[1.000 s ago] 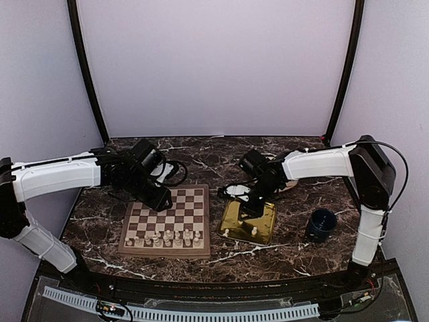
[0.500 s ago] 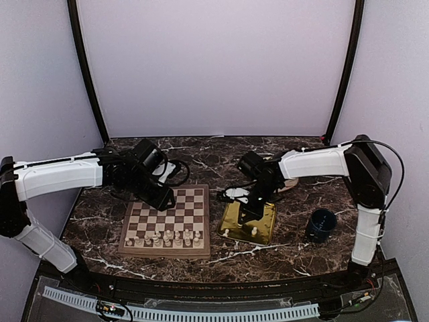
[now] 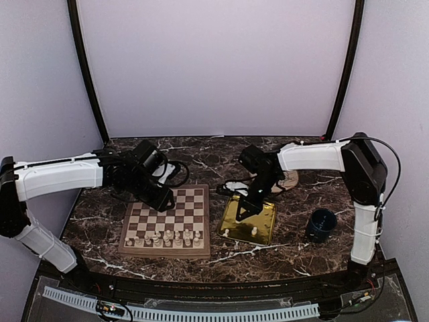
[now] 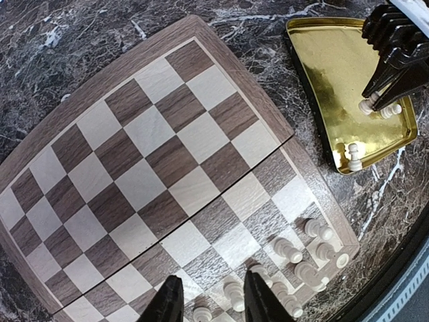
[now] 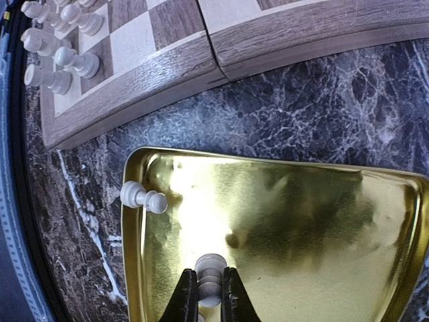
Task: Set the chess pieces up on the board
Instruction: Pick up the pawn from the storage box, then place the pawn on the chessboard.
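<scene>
Now the right gripper (image 5: 209, 300) has closed: its jaws, which stood slightly apart a second ago, are clamped on a cream-white pawn (image 5: 210, 277) over the gold tray (image 5: 322, 221). Whether the pawn's base has left the tray floor cannot be told. From above, the right arm has swung a little left and its elbow sits higher than before, with the gripper's tip over the tray's far-left part.

Two more pawns lie where they were a second ago. One is on the tray's near-left rim (image 5: 144, 198), tipped on its side. The other (image 3: 254, 231) is inside the tray toward its near edge, just beside the right gripper in the left wrist view.

The left gripper (image 4: 211, 302) has hardly moved. It hangs over the chessboard (image 3: 167, 216), its jaws apart and nothing gripped between them. Under it the far rows of checks are bare. The chess pieces (image 3: 164, 237) already placed form two short white rows along the board's near edge, unchanged from the earlier frames.

The board lies on the dark marble table (image 3: 201, 161), left of centre, with the tray just to its right, apart from it. A blue cup (image 3: 321, 223) stands to the right of the tray, well apart from both arms' grippers.
</scene>
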Robot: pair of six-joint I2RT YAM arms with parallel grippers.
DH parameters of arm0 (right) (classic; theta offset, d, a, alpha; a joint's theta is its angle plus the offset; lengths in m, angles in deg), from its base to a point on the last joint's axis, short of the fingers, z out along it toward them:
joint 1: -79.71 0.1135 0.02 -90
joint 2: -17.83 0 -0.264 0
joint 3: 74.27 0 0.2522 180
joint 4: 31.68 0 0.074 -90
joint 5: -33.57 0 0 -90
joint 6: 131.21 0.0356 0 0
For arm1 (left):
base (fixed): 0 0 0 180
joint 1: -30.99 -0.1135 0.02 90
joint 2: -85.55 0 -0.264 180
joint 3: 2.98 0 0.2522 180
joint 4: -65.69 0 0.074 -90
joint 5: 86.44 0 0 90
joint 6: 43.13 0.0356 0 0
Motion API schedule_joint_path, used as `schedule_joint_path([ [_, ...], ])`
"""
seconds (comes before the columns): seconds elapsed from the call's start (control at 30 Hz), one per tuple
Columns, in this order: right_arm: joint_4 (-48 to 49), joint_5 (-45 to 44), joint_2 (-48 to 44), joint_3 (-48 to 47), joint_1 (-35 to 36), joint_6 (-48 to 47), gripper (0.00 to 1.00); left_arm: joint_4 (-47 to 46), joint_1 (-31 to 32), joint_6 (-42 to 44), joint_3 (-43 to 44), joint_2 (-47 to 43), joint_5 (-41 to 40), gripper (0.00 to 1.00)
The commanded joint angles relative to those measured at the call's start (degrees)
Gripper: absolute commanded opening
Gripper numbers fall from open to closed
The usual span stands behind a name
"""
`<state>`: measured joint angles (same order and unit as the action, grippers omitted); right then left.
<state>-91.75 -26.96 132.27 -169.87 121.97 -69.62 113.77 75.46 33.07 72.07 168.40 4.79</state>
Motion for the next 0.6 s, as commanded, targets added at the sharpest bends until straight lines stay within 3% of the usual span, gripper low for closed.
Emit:
schedule_joint_path([
  [0.0, 1.1, -11.45, -2.64, -3.56, 4.56, -1.08, 0.07, 0.71, 0.01, -1.01, -1.42, -2.3, -4.6, 0.34],
  [0.1, 0.62, -16.27, -1.04, -6.87, 8.27, -1.71, 0.08, 1.94, -0.44, -2.39, -1.48, -2.83, -7.78, 0.34],
  [0.57, -6.53, -18.29, 14.15, -31.54, 16.01, -1.89, 0.08, 3.96, -6.02, -8.44, -6.1, -12.96, -13.02, 0.36],
])
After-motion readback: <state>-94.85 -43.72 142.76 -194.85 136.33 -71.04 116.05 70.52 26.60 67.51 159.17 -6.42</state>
